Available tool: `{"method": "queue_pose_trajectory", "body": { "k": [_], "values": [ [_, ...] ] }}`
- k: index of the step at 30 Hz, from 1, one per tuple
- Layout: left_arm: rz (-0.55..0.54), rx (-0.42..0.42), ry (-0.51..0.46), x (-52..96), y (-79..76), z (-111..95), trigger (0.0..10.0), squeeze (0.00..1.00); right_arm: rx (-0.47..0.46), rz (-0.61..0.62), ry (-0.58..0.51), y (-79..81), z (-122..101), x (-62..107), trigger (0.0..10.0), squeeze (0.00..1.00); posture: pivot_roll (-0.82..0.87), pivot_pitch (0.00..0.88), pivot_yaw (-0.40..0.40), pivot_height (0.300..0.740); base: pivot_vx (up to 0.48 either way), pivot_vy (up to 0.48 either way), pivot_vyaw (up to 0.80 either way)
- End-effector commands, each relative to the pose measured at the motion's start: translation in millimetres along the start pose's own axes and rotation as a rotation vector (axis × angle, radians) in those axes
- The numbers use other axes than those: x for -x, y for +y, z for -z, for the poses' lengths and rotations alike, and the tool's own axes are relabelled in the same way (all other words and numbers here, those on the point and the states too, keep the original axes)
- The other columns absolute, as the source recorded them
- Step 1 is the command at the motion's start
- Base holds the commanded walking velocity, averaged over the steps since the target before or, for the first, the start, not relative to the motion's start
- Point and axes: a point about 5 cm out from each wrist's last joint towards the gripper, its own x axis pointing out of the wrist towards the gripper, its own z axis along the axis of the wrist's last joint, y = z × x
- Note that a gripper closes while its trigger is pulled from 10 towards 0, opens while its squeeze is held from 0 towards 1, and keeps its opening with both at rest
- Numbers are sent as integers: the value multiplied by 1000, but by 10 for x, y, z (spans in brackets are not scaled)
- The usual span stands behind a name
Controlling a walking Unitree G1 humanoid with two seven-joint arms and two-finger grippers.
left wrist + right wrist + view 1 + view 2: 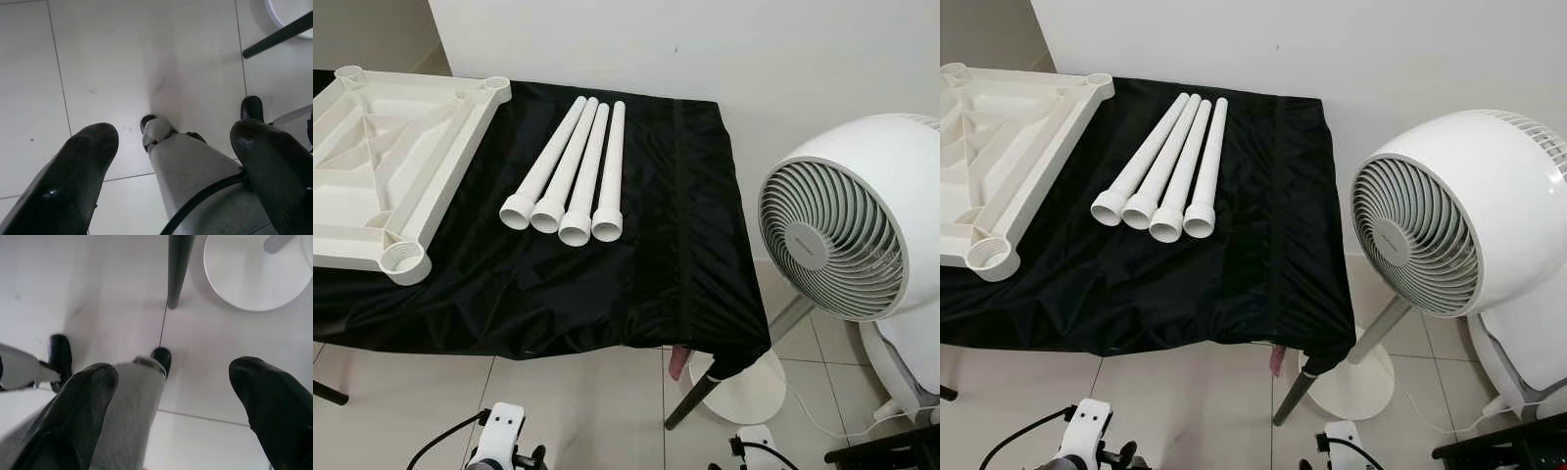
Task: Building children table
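A cream plastic tabletop (372,157) lies upside down on the left part of a table under a black cloth (646,264), with round leg sockets at its corners. Beside it, near the table's middle, several white tube legs (570,176) lie side by side, their wide ends toward me. Both arms hang low in front of the table. My left gripper (173,142) is open and points down at the tiled floor, with my own grey leg between its fingers. My right gripper (173,377) hangs the same way, open and holding nothing.
A large white fan (852,225) stands to the right of the table, its round base (744,387) on the floor by the table's black leg (690,401). A thin cable runs over the tiles there. A white wall (705,49) backs the table.
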Motion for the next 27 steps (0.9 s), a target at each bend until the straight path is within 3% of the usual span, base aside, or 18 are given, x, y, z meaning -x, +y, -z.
{"method": "queue_pose_trajectory", "body": {
  "k": [1,8,27],
  "values": [
    [-44,24,49,40,43,128,10000,0,-31,11,29,12,68,14,10000,0,22,50,-2,740,0,0,0],
    [-105,91,46,59,142,125,10000,0,-41,23,34,22,58,2,10000,0,26,13,-5,740,0,0,0],
    [-73,70,73,99,103,252,10000,0,-51,34,37,18,127,37,10000,0,11,0,8,740,0,0,0]
  ]
}}
